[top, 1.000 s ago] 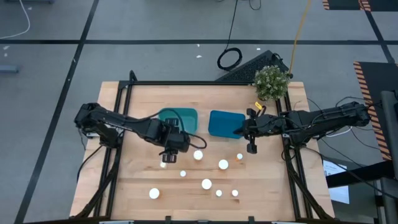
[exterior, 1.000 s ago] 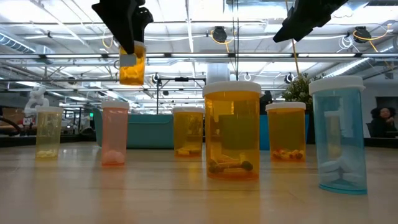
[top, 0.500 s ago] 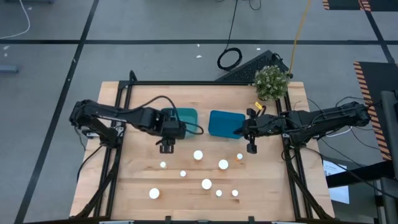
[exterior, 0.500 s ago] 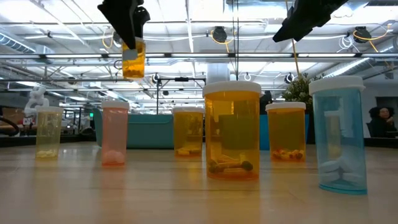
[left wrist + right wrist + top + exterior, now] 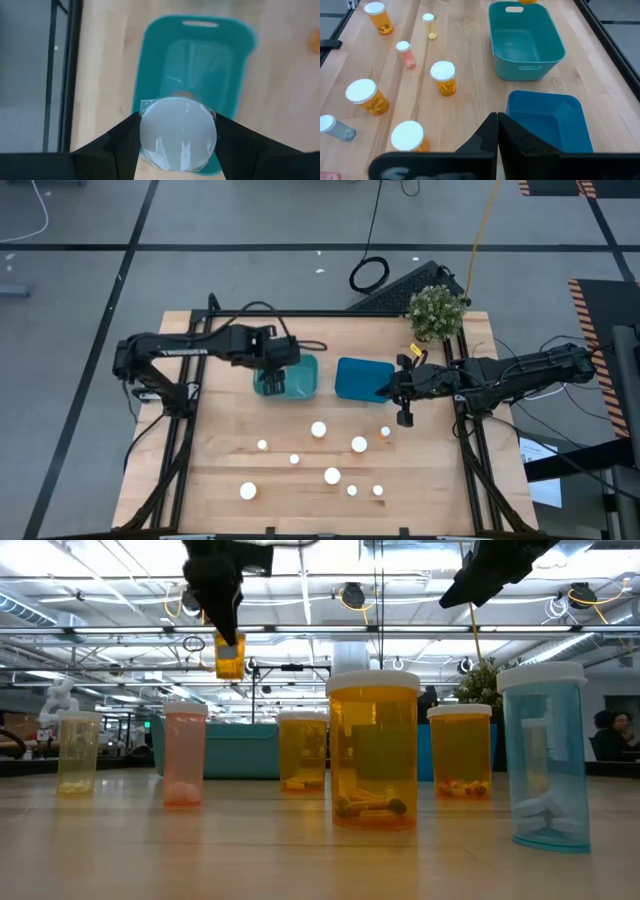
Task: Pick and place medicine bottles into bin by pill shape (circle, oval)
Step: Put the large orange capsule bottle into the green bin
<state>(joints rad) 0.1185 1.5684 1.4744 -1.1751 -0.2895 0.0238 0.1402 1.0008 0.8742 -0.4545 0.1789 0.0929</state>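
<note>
My left pincer point(image 5: 177, 145): clamped on a small amber plastic medicine bottle with a white round cap point(image 5: 178, 131); I see one dark finger pressing each side of the cap, which faces my wrist camera.

Held bottle: hangs upright, long axis vertical, cap up; in the low view it shows as a small amber bottle point(image 5: 229, 655) high above the table under my dark left pincer point(image 5: 222, 600).

Key relation: straight beneath the bottle lies the teal rounded plastic bin point(image 5: 196, 65); from above, my left pincer point(image 5: 277, 367) sits over the near-left part of that teal bin point(image 5: 300, 375), inside its rim rather than beside it.

Step, as I judge it: carry done, release next; opening my fingers should let the bottle fall into the bin, and with this height it may bounce or tip over.

My right pincer point(image 5: 497, 131): fingers pressed together, holding nothing; it waits above the near edge of the blue rectangular plastic bin point(image 5: 362, 377), just beside the teal one.

Loose bottles: the other white-capped bottles point(image 5: 332, 475) stand scattered on the pale wooden table point(image 5: 220, 440), nearer the front than both bins, well apart from my left pincer.

Beyond: a small green potted plant point(image 5: 437, 312) at the far right corner.
</note>
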